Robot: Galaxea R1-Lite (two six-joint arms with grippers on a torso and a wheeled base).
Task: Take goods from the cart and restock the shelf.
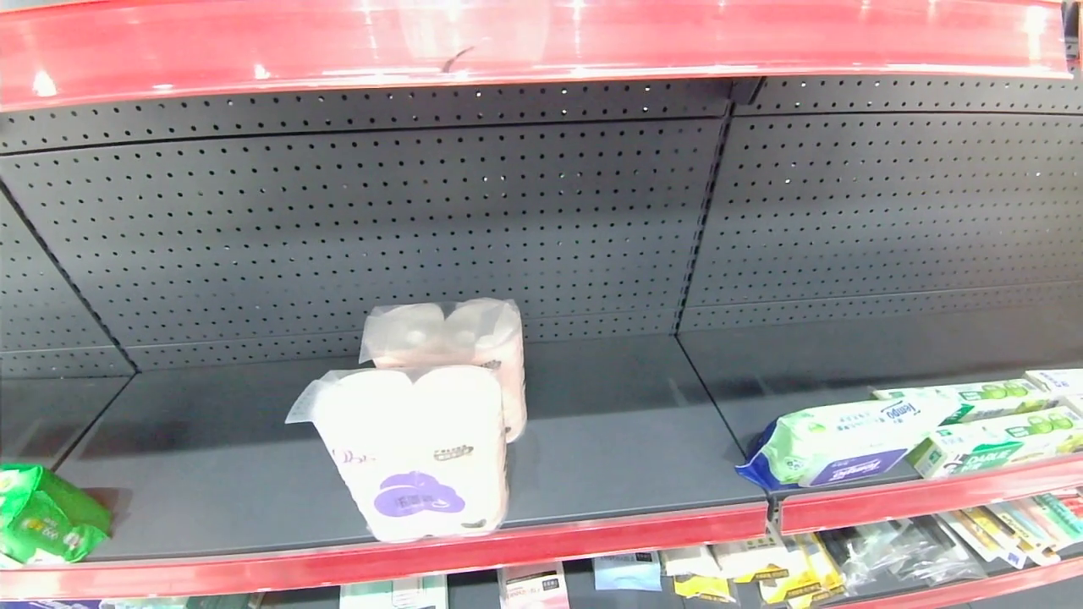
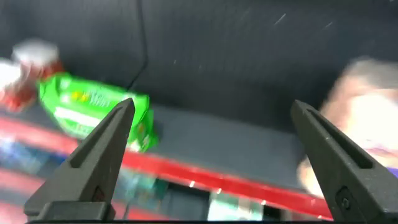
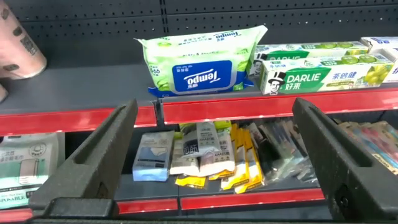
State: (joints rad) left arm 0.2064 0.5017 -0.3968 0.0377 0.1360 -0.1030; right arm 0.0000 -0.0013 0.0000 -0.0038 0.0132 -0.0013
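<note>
Left wrist view: the left pincer [image 2: 212, 104] is released, its two dark fingers spread wide with nothing between them, aimed level at the front of the shelf [image 1: 634, 440]. Everything past it is blurred. A green pack [image 2: 93, 112] lies just behind the red edge strip [image 2: 205, 180]. A pale mass beside the other finger is cut off by the frame and too smeared to name with certainty. A red-and-white thing beyond the green pack cannot be made out either.

The right pincer [image 3: 216, 104] is likewise released and holds nothing, and it faces the shelf front. Between its fingers shows the lower shelf [image 3: 249, 199], with small sachets and packets lying in overlapping rows, their kinds hard to tell. Above them a wipes pack [image 3: 199, 62] sits at the shelf's front edge, touching the toothpaste boxes [image 3: 323, 71] beside it, which run out of frame.

From the head view, one toilet-roll pack [image 1: 415, 457] stands upright at the shelf's front edge. A second toilet-roll pack [image 1: 457, 338] stands right behind it, partly hidden. Both are well apart from the wipes pack, in front of the perforated back panel [image 1: 338, 237].
</note>
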